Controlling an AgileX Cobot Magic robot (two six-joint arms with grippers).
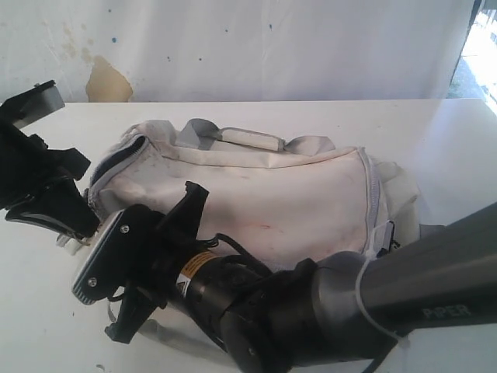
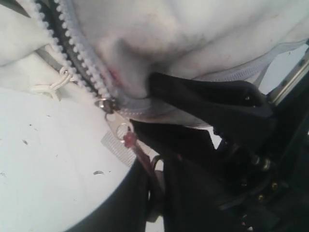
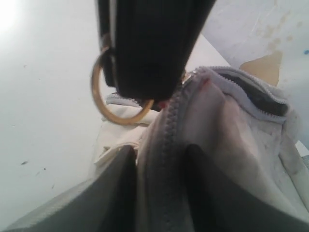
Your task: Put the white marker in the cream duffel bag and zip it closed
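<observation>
Your right fingers (image 3: pixel 159 159) are closing on the cream duffel bag (image 1: pixel 264 194) beside its half-open zipper (image 2: pixel 77 53), left fingers (image 2: pixel 140 145) clamp the pull (image 2: pixel 126 137), marker unseen; tugging obliquely could jam teeth or drag it along the desk (image 1: pixel 450 148).

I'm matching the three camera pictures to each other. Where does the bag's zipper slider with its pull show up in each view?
Exterior view: not discernible; it would be at the cream duffel bag end on the left, behind the black tools.
Left wrist view: the zipper slider sits left of centre, where the open teeth meet.
Right wrist view: partly hidden, just under the dark tool by the brass ring.
Shared landmark: the grey zipper teeth beside the gaping opening.
</observation>
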